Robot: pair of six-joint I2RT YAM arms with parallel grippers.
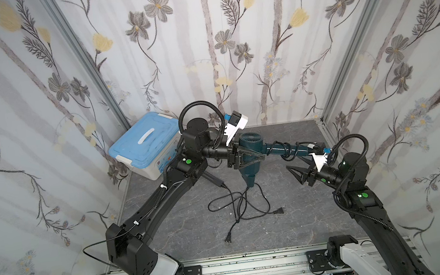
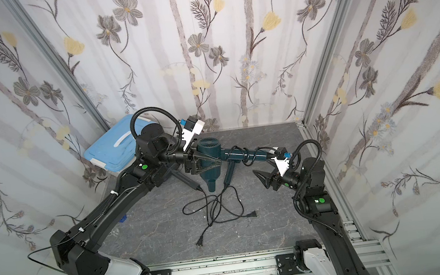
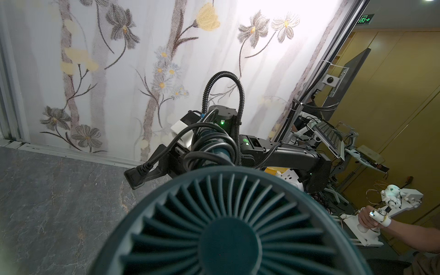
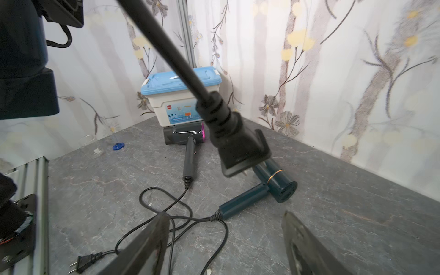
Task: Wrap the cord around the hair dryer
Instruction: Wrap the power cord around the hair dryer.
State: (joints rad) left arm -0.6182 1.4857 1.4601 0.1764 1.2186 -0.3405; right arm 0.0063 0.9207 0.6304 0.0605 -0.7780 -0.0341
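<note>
My left gripper is shut on the head of a teal hair dryer, which it holds above the table. In the left wrist view the dryer's grille hides the jaws. The handle points right. The black cord lies in loose coils around it. The cord's plug hangs free, close in front of the right wrist camera. My right gripper stands open just below the handle's end. Nothing is between its fingers.
A blue-lidded box stands at the back left. A second teal dryer and a dark dryer lie on the table. Their tangled cords and plugs spread across the middle.
</note>
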